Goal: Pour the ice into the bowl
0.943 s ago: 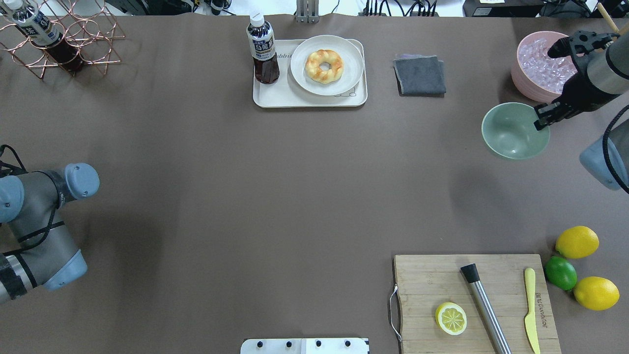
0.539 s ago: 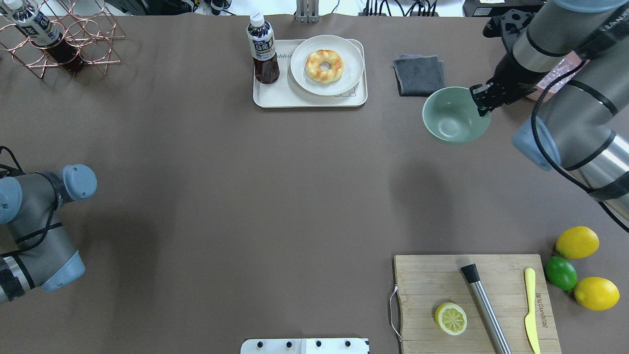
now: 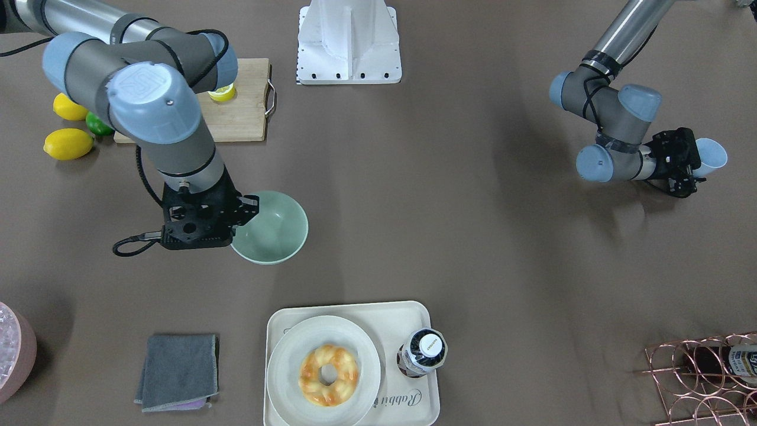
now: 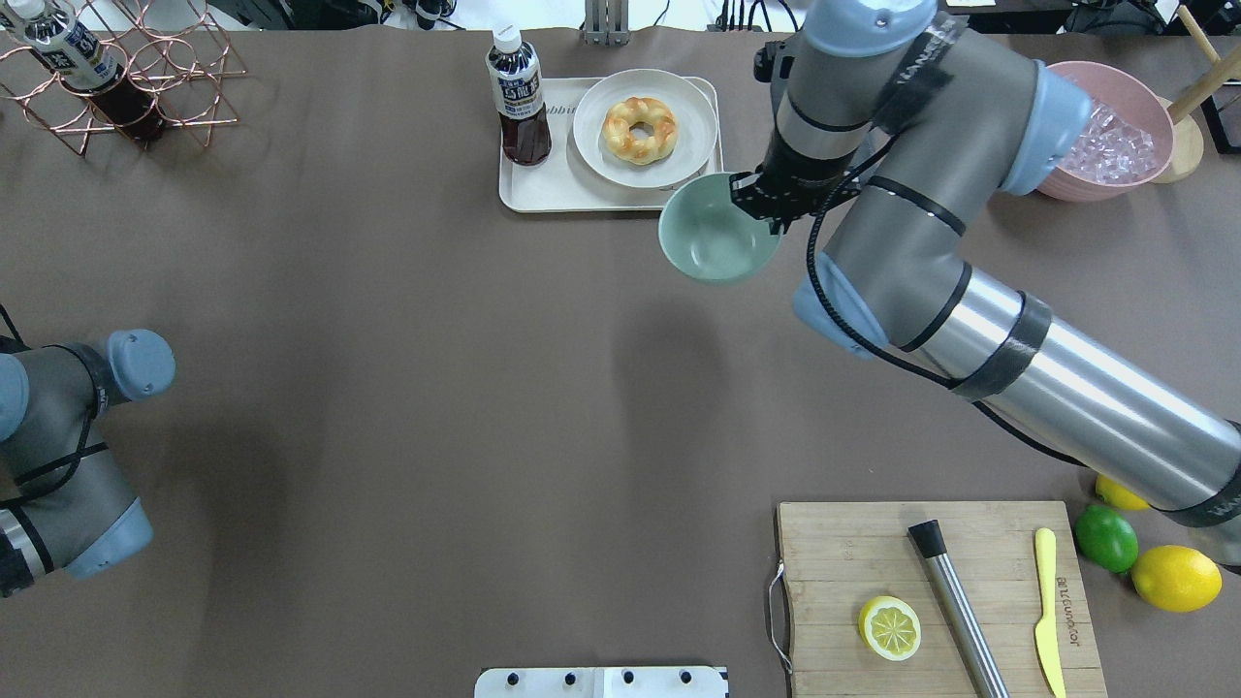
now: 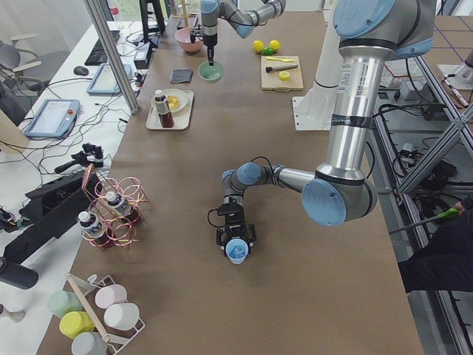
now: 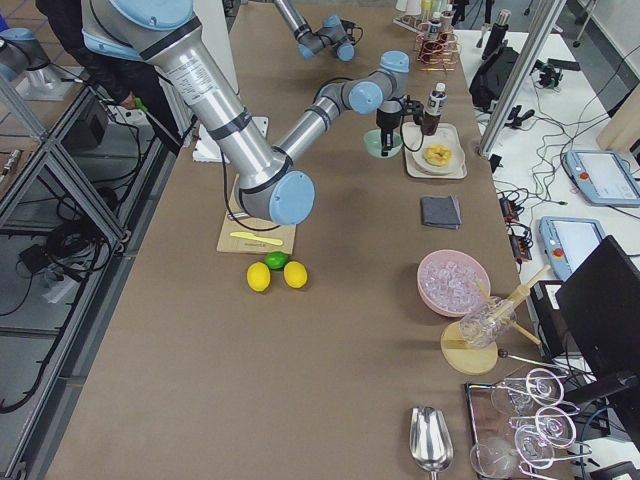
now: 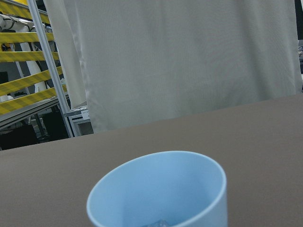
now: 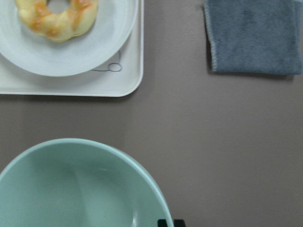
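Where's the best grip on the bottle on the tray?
Grip the bottle around its wide body, jaws level, coming in from the robot's left. It stands upright, so its sides are exposed, and the plate sits close on its other side.

The brown table [image 4: 388, 436] bears a tray [image 4: 582, 198], cloth [image 3: 177, 370], cutting board [image 4: 843, 562], lemons [image 4: 1176, 578] and tub [image 4: 1078, 189].

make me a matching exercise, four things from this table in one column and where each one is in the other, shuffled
1. mint-green bowl
2. light blue cup
3. doughnut
4. lemon half

A. on the white plate
B. between the left end effector's open fingers
C. on the wooden cutting board
D. rim gripped by the right end effector

Pairs: 1-D, 2-B, 3-A, 4-C
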